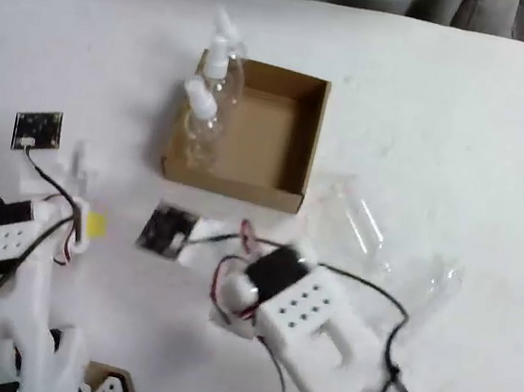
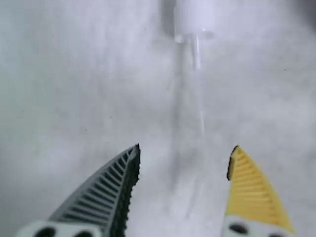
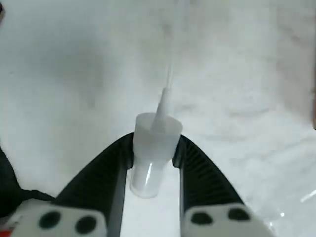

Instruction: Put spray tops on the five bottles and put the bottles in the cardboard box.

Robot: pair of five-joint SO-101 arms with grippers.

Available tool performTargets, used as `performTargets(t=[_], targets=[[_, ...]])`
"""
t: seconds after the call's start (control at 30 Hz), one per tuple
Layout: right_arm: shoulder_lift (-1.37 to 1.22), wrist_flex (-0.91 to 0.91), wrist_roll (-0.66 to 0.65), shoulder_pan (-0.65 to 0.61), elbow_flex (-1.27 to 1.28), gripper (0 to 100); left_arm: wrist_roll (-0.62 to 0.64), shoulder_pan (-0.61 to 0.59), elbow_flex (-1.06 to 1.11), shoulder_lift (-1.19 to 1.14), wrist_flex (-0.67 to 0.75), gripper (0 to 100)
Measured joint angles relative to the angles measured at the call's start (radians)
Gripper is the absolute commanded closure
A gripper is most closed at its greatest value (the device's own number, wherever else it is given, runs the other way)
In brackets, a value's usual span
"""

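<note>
My right end effector (image 3: 153, 148) is clamped tight on the held spray top (image 3: 155, 131). Its two black ribbed fingers (image 3: 106, 182) pinch the top's collar from either side. The piece is translucent white plastic, a smooth round cap over a narrower neck, and its thin dip tube (image 3: 165, 91) sticks out past the fingertips over the white surface (image 3: 59, 74). In the high view that arm sits just in front of the cardboard box (image 1: 287, 140).

My left end effector (image 2: 185, 150) is spread wide and holds nothing. One finger is grey (image 2: 108, 192) and the other yellow (image 2: 249, 187), both with ridged inner faces. The loose spray top (image 2: 195, 22) lies on the surface straight ahead of the gap, apart from both tips. It has a white cylindrical cap, and its clear straw (image 2: 197, 49) points back towards the fingers. This arm is off the box's front corner on the left arm's side.

The box is open brown card, square and shallow. Three capped bottles (image 1: 210, 85) of clear plastic with white spray heads stand upright along its wall on the left arm's side, and they look to be inside it. Two bare bottles (image 1: 360, 218), clear and hard to make out, lie on their sides on the surface off the box's opposite front corner.
</note>
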State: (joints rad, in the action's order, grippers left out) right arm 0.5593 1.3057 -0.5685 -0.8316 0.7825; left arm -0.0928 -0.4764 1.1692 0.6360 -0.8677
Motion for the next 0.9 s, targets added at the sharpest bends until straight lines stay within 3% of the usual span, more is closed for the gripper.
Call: performTargets(t=[0.23,0.4,0.57,0.73,0.9], targets=[[-0.104,-0.1,0.003,-0.069,0.052,80.3,0.0,0.0,0.0,0.0,0.0,74],[-0.121,-0.098,0.0,-0.071,0.054,80.0,0.0,0.0,0.0,0.0,0.0,74],[-0.041,0.041,0.0,-0.054,0.005,80.0,0.0,0.0,0.0,0.0,0.0,74],[0.123,0.19,0.0,0.121,-0.081,80.1,0.0,0.0,0.0,0.0,0.0,74],[0.29,0.267,0.0,0.396,-0.092,80.1,0.0,0.0,0.0,0.0,0.0,74]])
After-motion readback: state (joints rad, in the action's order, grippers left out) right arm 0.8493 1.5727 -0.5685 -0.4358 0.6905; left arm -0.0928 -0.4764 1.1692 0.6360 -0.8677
